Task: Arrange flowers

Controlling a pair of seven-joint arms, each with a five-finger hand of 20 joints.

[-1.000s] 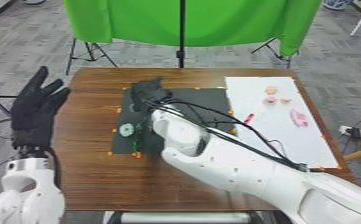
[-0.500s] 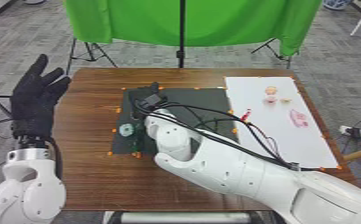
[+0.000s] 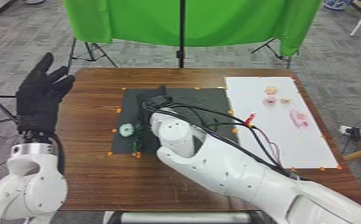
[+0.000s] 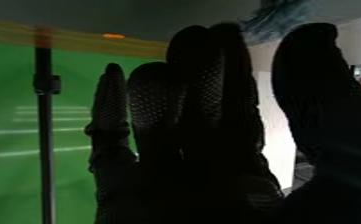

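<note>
Firstly, at far left in the head view, you are holding your left hand [image 3: 43, 95] upright beside the left edge of the brown table [image 3: 96, 187], its fingers extending straight. Next, one pale flower [image 3: 127, 130] is lying on the left part of the black mat [image 3: 205, 97], with a green stem [image 3: 136, 146] showing near it. Next, you are keeping your right hand [image 3: 158, 96] over the mat's far left part; the right wrist view is showing your right hand [image 4: 203, 150] open, fingers standing straight, thumb parting from them. Next, one red item [image 3: 250, 118] is lying at the white sheet's [image 3: 292, 150] left edge. Lastly, peach and pink blossoms [image 3: 270, 100] are resting on the sheet's far half, a larger pink piece [image 3: 299, 118] lying nearer you.
</note>
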